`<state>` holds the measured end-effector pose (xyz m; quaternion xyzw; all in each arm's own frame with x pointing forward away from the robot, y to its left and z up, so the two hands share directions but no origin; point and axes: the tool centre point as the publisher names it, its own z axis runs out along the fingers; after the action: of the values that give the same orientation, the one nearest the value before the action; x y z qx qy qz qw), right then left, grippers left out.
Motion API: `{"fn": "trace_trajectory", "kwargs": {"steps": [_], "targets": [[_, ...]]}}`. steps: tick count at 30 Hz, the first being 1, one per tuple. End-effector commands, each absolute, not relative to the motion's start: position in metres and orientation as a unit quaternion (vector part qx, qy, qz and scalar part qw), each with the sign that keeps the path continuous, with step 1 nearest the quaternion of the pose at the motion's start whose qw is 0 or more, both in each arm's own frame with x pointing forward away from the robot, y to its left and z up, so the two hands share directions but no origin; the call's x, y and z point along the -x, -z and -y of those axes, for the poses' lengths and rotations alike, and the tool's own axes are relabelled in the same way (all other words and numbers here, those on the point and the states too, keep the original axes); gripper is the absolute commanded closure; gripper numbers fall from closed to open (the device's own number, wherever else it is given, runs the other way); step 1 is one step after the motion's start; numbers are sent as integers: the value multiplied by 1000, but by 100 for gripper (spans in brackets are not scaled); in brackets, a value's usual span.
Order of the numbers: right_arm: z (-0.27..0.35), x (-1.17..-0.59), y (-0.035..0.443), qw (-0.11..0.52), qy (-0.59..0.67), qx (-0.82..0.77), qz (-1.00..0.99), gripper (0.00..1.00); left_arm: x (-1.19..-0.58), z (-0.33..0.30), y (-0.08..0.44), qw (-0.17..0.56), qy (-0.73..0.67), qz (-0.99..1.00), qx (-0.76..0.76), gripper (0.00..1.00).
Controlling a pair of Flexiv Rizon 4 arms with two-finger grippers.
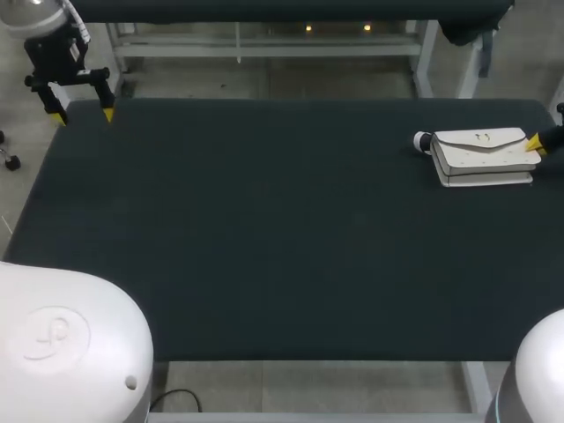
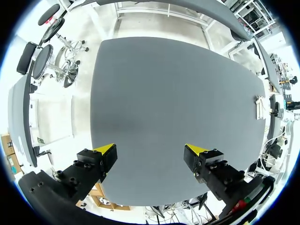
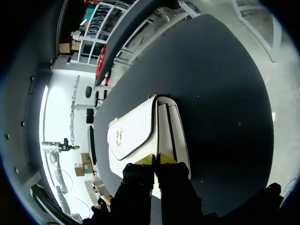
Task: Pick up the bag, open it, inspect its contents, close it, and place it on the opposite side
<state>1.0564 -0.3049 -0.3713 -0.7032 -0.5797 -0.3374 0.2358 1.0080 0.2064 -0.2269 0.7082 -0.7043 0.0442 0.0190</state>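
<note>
We judge the step in hand to be the pick-up. The white handbag (image 1: 483, 157) lies flat on the dark surface (image 1: 264, 238), flap side up, with its gold clasp (image 3: 118, 136) facing the ceiling. The right pincer (image 3: 159, 159) sits at the handbag's end nearest its own arm. Its yellow tips are drawn almost together on the line where the flap's dark-trimmed edge meets the body, so it seems to nip a thin edge there rather than span the whole bag.

A hold that thin could let the handbag swing or slip. We would lift slowly and straight up, and watch that the far end of the handbag leaves the surface cleanly. The flap may peel open under the bag's own weight if only the flap is caught. In that case a deeper bite on the body would serve better.

The left pincer (image 1: 81, 113) hangs well apart from the handbag, over the opposite far corner of the surface. Its fingers are spread wide and hold nothing. We would bring it toward the handbag once the bag is raised, to take the flap by the clasp.

The surface stretching away from the handbag toward the left pincer is matte and even, so there is ample room to set the bag down there.
</note>
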Motion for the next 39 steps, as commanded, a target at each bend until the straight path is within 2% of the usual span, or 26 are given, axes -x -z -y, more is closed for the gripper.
{"fn": "trace_trajectory", "kwargs": {"steps": [1,7,8,9,11,19,20,21,22,27,28,39], "targets": [[308,-1060,372,241,336,702,580,100,-1010,-195,230,2,-30,700,-714,0],[310,-1060,373,241,334,702,581,100,-1010,-191,230,0,-26,695,-719,0],[310,-1060,373,242,333,702,581,95,-1010,-191,230,0,-26,695,-719,0],[310,-1060,373,243,333,701,582,68,-1010,-191,230,0,-26,695,-719,0],[310,-1061,374,248,331,701,581,0,-1010,-191,230,0,-26,695,-719,0],[305,-1059,377,279,327,687,585,2,-1010,-191,230,0,-26,695,-719,0],[305,-1059,377,280,325,687,586,9,-1010,-191,230,0,-26,695,-719,0],[304,-1058,377,284,322,686,588,22,-1010,-191,230,0,-26,695,-719,0],[304,-1057,377,285,321,686,588,29,-1010,-191,230,0,-26,695,-719,0],[306,-1054,378,294,306,686,591,43,-1010,-191,230,0,-26,695,-719,0],[306,-1053,379,291,301,689,592,51,-1010,-191,230,0,-26,695,-719,0],[307,-1051,379,296,290,687,597,69,-1010,-191,230,0,-26,695,-719,0]]}}
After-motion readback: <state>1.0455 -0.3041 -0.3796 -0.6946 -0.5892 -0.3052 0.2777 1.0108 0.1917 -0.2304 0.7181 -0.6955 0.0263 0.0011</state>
